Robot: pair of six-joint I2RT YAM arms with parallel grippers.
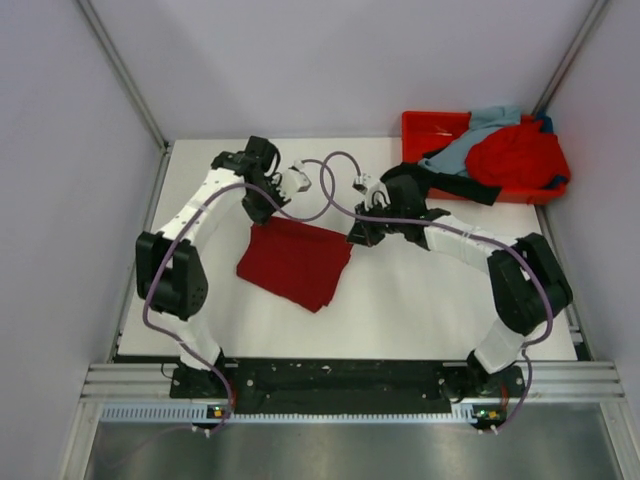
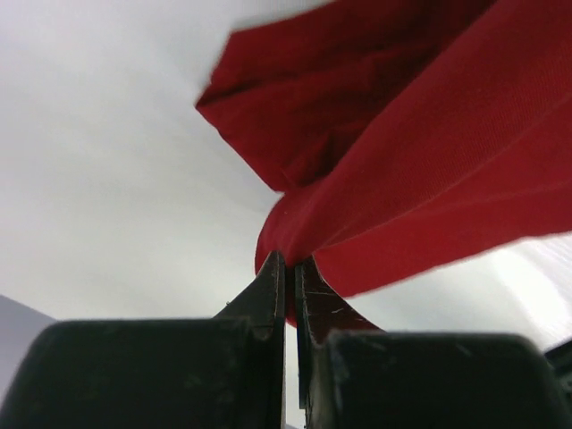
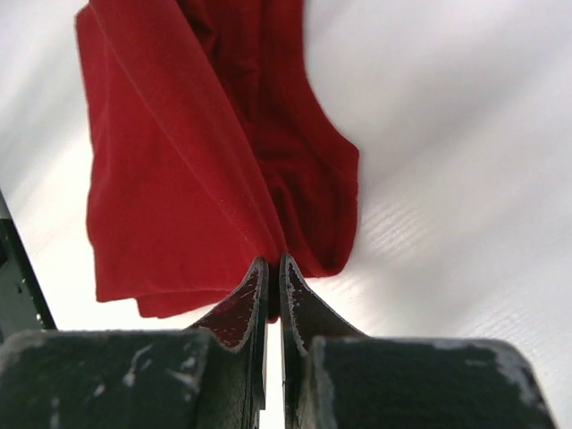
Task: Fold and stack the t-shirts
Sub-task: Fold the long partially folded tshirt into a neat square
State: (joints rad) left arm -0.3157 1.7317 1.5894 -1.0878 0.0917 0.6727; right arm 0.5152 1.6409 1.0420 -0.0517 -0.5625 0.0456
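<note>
Currently your left gripper (image 2: pixel 289 268) and right gripper (image 3: pixel 273 268) clamp the part-folded crimson t-shirt (image 1: pixel 295 262); three others (image 1: pixel 515 155), apparently unfolded, lie in the tray (image 1: pixel 420 132).

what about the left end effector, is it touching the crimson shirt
Touching. The left wrist view shows the left end effector shut on an edge of the crimson t-shirt, the cloth pinched at its tip.

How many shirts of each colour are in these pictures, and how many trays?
crimson shirt: 1
red shirt: 1
grey-blue shirt: 1
black shirt: 1
tray: 1
Total: 5
</note>
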